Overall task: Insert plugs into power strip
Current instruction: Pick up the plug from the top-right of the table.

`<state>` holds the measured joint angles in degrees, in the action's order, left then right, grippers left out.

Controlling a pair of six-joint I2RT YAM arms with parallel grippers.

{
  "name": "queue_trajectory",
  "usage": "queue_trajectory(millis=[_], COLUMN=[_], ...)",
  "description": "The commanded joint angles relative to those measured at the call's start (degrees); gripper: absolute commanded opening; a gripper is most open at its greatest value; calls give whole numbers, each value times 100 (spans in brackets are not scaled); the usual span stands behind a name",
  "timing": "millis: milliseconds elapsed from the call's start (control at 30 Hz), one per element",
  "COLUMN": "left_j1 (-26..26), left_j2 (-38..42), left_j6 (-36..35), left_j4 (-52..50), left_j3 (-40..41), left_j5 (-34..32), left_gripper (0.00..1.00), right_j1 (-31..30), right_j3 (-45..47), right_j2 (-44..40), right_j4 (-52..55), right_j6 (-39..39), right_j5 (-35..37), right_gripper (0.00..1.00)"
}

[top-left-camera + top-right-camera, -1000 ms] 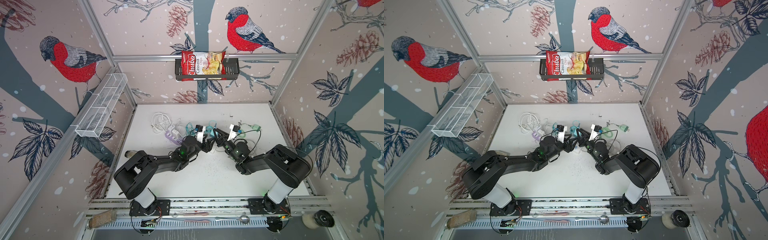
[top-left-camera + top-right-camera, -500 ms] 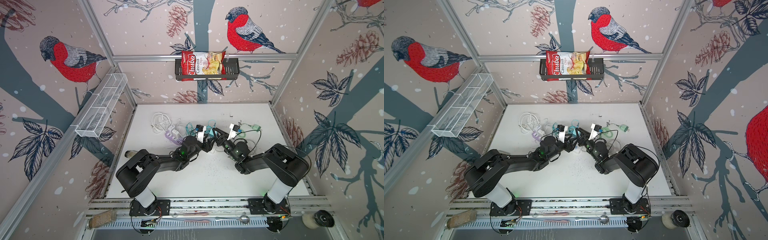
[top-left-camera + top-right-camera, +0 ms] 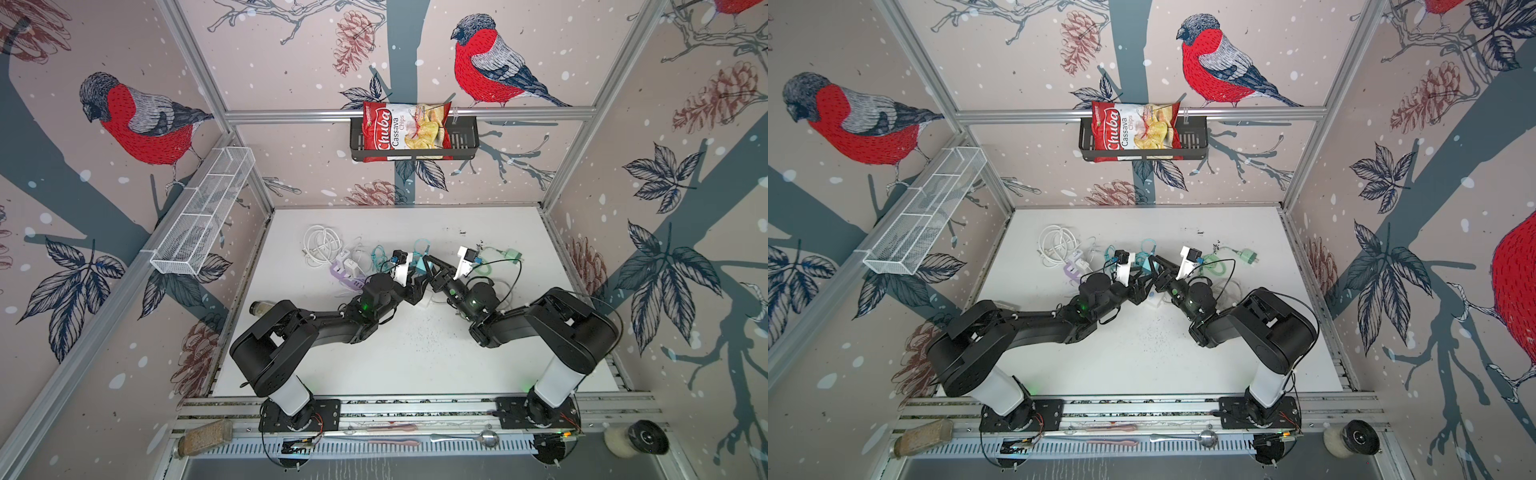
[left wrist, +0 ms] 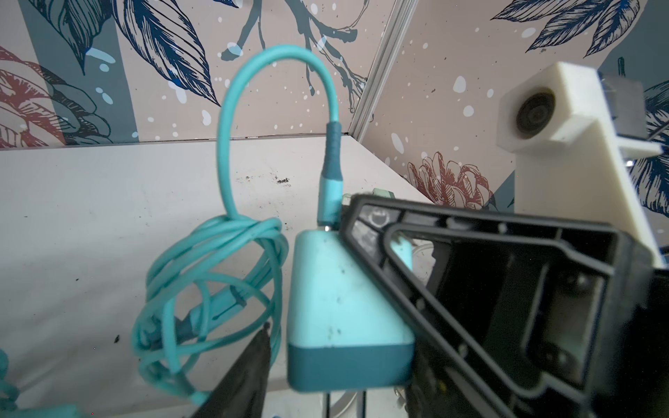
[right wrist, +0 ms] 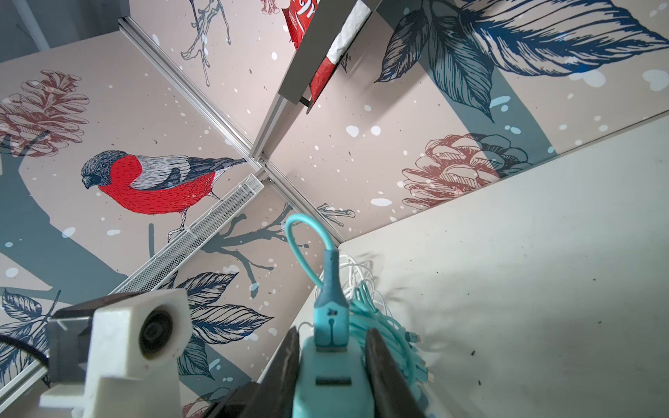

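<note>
A teal plug [image 4: 344, 307] hangs upright just above the table's middle, prongs down, its cable looping into a teal coil [image 4: 202, 289]. My right gripper [image 5: 333, 347] is shut on the teal plug [image 5: 331, 376], one finger on each side. My left gripper [image 4: 347, 362] is open round the same plug; a small gap shows beside one finger [image 4: 249, 376], and the other shows on the plug's other side. In both top views the two grippers meet at this plug [image 3: 420, 266] [image 3: 1147, 266]. The lilac power strip [image 3: 343, 276] lies to the left with two white plugs [image 3: 351, 266] on it.
A mint green plug [image 3: 513, 252] and its cable lie right of the grippers. A coiled white cord [image 3: 322, 245] and a second teal coil [image 3: 378, 255] lie near the strip. Some white thing [image 3: 424, 301] lies on the table under the grippers. A wire basket [image 3: 203, 216] hangs on the left wall.
My left gripper's jaws have narrowed round the teal plug. Both arms have stayed almost still, and the right gripper has kept its hold.
</note>
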<state>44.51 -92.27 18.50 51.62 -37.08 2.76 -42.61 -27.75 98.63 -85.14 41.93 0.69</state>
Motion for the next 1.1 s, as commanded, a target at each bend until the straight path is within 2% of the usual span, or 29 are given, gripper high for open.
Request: queue_trajectory(millis=[0,267,433,600,800,900,1067], left_j1=[-26,-21,-21,-23,-21,-22,-22], left_j2=[24,20,7,-52,-80,-76,-65], left_j6=[-129,-240,-366,-392,-432,-474,-611], left_j4=[579,510,432,411,430,413,305], left_j3=[-33,-18,8,18,51,75,123], left_j5=[-480,-514,-540,-519,-488,-429,-332], left_gripper=[46,38,35,31,28,26,22], right_j1=[-45,-87,-84,-88,-64,-29,85], right_j3=[15,-121,-430,-691,-1168,-1280,-1694], right_j2=[-50,-452,-911,-1245,-1451,-1511,-1524], right_j4=[131,1208,2696,3612,4798,5038,5833], right_j6=[-10,-177,-321,-435,-545,-585,-703], right_j5=[-340,-322,-248,-259,-359,-420,-622], right_gripper=[2,7,12,19,36,43,50])
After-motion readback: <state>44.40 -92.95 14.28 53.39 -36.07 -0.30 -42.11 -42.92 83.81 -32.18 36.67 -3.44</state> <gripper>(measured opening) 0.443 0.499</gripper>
